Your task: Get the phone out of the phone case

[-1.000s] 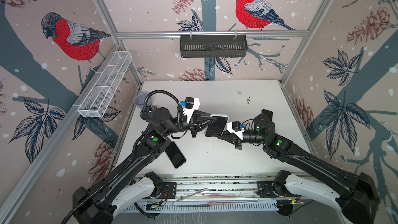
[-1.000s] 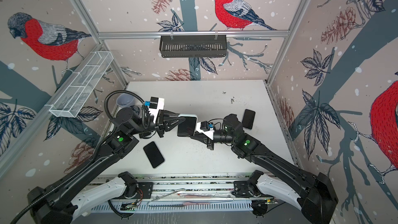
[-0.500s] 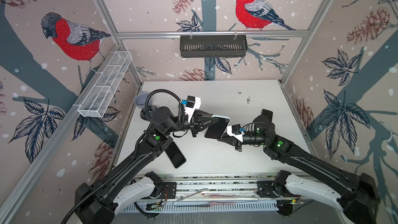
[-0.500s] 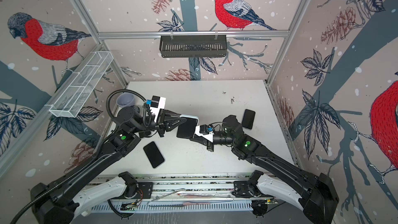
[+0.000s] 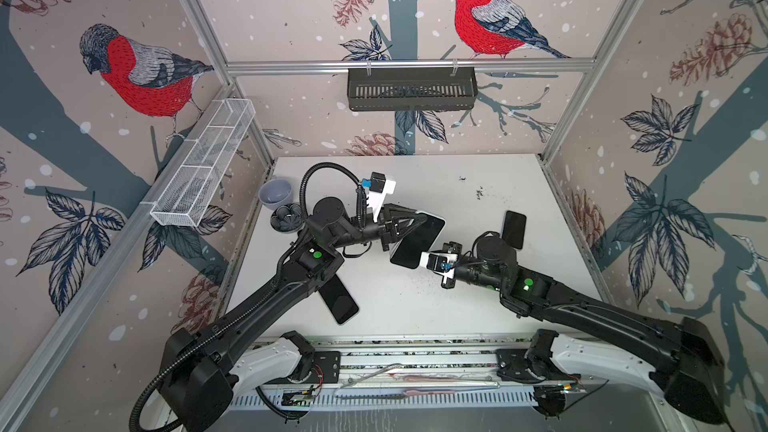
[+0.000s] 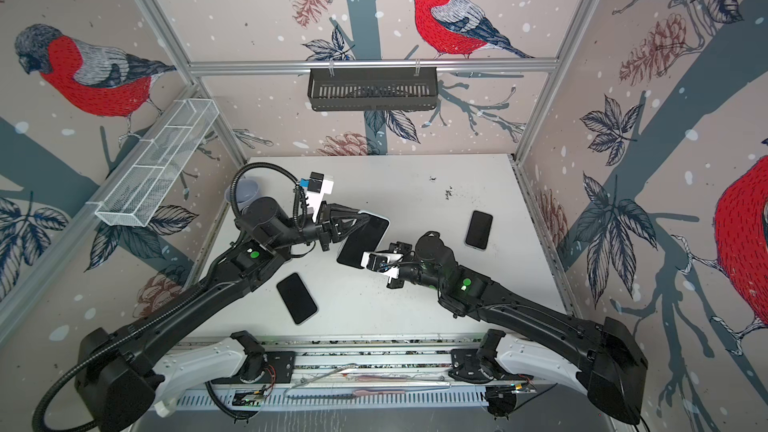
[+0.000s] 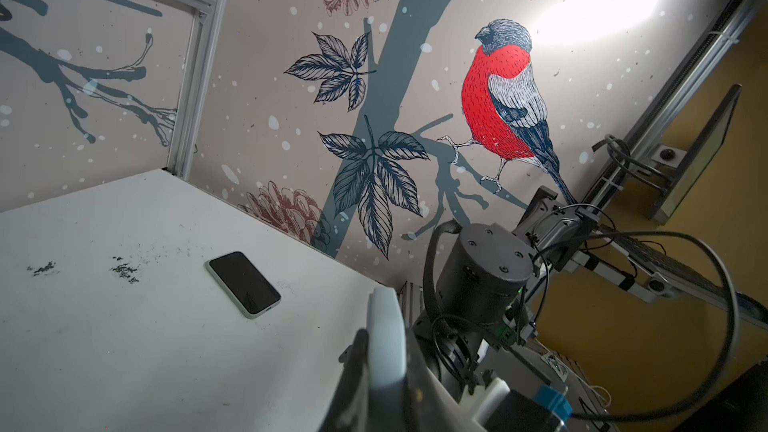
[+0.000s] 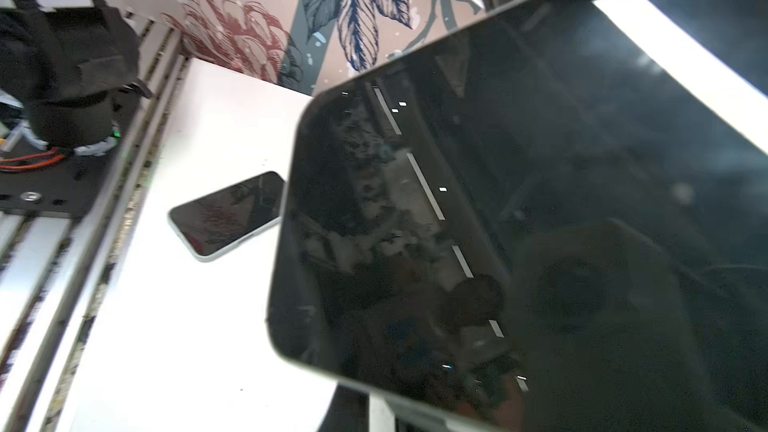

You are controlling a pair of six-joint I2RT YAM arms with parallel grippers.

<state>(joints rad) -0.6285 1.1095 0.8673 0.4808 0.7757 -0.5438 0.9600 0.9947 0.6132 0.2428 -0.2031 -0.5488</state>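
Note:
A phone [image 5: 417, 238] with a dark screen and a pale phone case rim hangs tilted above the table's middle in both top views. My left gripper [image 5: 405, 224] is shut on its upper end. In the left wrist view the pale case edge [image 7: 386, 326] sits pinched between the two dark fingers [image 7: 357, 351]. My right gripper [image 5: 424, 260] reaches in under the phone's lower end. In the right wrist view the phone screen [image 8: 519, 201] covers the middle and right, and the fingers are hidden behind it.
Two more phones lie flat on the table, one at the right [image 5: 514, 229] and one near the front left [image 5: 338, 299]. A grey cup [image 5: 275, 195] and a dark bowl [image 5: 286, 218] stand at the far left. A black basket [image 5: 411, 89] and a white wire rack [image 5: 203, 168] hang on the walls.
My right gripper has slid left, further under the phone's lower end. The left wrist has shifted slightly. The phone stays in about the same place.

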